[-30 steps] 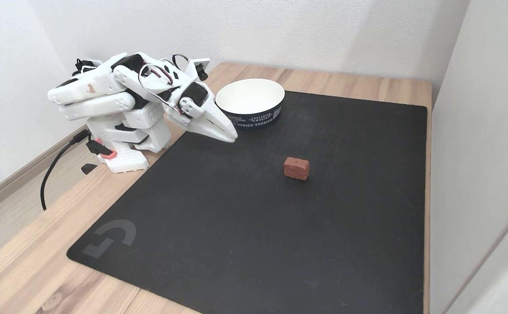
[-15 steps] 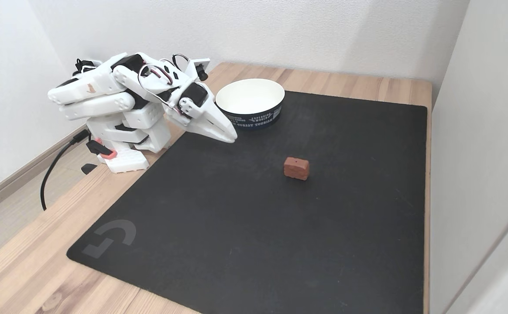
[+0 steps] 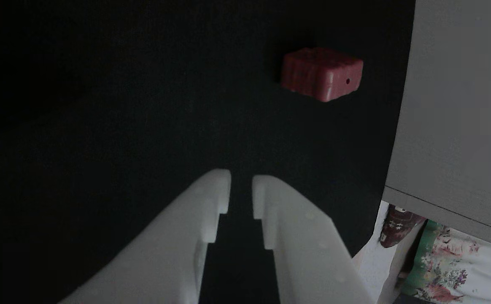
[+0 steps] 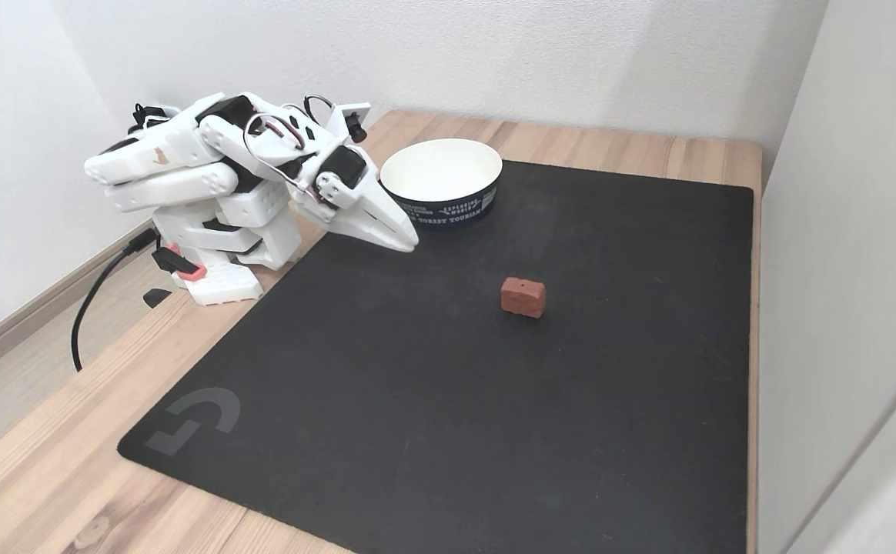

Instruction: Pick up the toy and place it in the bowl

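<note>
Toy (image 4: 523, 297) is what we find lying on the black mat (image 4: 448, 400), well right of the bowl (image 4: 442, 181) and nearer the camera in the fixed view. We see the claw (image 4: 409, 242) just left of the bowl, hovering over the mat's edge and holding nothing. In the other view its fingers (image 3: 211, 198) stand slightly apart, the toy (image 3: 321, 74) ahead of them. The mat covers the wooden worktop (image 4: 48, 477).

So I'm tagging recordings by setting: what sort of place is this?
Probably a home desk corner: a light wooden tabletop against plain white walls, a black rectangular desk mat under the small white robot arm, and flowery fabric beside the table.
</note>
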`<action>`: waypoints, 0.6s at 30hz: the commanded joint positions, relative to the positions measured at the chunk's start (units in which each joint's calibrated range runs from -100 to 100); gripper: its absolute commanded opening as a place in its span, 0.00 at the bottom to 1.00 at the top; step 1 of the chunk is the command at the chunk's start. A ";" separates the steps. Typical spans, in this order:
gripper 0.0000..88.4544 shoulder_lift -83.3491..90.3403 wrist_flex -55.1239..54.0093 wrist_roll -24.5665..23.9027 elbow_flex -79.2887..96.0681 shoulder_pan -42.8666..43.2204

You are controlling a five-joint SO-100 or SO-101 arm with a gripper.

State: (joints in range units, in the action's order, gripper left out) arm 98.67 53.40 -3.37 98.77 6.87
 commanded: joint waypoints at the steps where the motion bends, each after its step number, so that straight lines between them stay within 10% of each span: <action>1: 0.03 0.67 0.29 -0.18 0.69 -0.63; 18: 0.03 0.67 0.29 -0.18 0.69 -0.97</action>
State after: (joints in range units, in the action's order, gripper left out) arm 98.67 53.40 -3.37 98.77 6.53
